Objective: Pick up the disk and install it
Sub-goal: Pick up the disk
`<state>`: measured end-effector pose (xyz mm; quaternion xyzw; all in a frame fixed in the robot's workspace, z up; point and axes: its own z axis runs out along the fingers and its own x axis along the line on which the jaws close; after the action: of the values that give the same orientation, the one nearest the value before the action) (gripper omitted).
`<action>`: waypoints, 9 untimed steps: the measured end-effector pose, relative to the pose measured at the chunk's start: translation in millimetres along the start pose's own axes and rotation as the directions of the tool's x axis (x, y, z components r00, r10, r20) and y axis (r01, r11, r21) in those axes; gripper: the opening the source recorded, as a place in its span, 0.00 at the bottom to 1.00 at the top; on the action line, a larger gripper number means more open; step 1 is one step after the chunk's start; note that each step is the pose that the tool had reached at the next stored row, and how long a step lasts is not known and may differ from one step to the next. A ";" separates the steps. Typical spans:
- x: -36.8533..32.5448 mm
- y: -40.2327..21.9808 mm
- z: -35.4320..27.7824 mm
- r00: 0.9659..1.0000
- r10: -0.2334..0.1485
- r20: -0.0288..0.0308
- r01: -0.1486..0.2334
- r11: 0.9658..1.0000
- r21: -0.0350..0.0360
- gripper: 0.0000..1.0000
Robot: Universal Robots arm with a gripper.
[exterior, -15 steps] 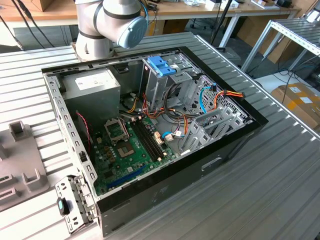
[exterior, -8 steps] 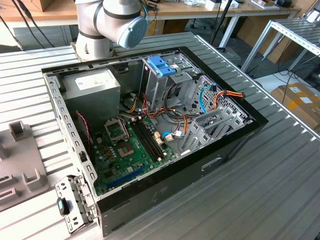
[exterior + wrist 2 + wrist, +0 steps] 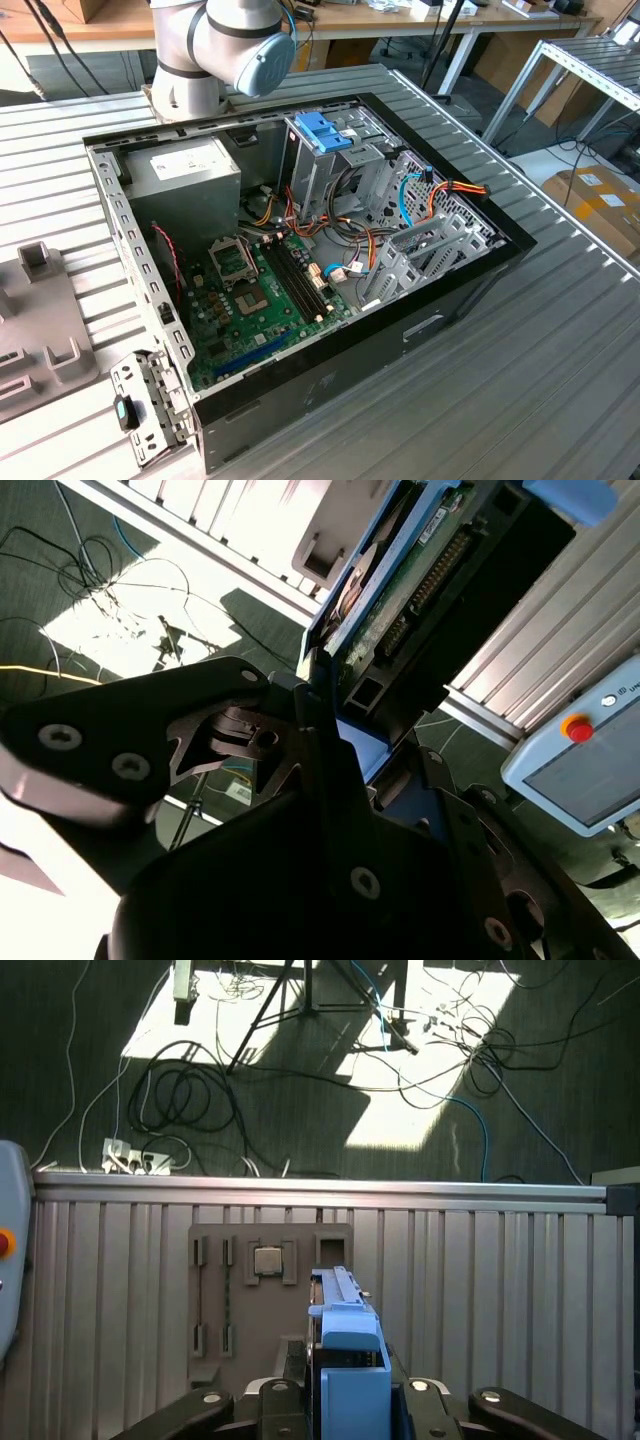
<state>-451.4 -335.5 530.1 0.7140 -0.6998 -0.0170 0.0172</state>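
Near table [image 3: 500,1290] edge, above grey fixture [image 3: 40,330] at exterior view's left, hand [image 3: 345,1400] is clamped on disk [image 3: 345,1345], prob. hanging clear of it. Pick-up done, install pending. That calls for disk kept square w/ PC case [image 3: 420,330], mid-table.

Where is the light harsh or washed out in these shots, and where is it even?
Exterior view: even light over the computer case, no hard shadows. First wrist view: bright sun patches on the floor, crossed by cables; the disk evenly lit. Second wrist view: sun patches blown out white, the gripper dark against them.
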 end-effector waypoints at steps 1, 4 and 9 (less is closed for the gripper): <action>0.0 -0.4 0.0 1.000 0.000 0.000 0.000 1.000 0.000 0.37; 0.0 -1.7 0.0 1.000 0.000 0.000 0.000 1.000 0.000 0.37; 0.1 -4.2 -0.2 1.000 0.000 0.000 0.000 1.000 0.000 0.37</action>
<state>-447.2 -335.5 530.0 0.7140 -0.6998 -0.0170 0.0171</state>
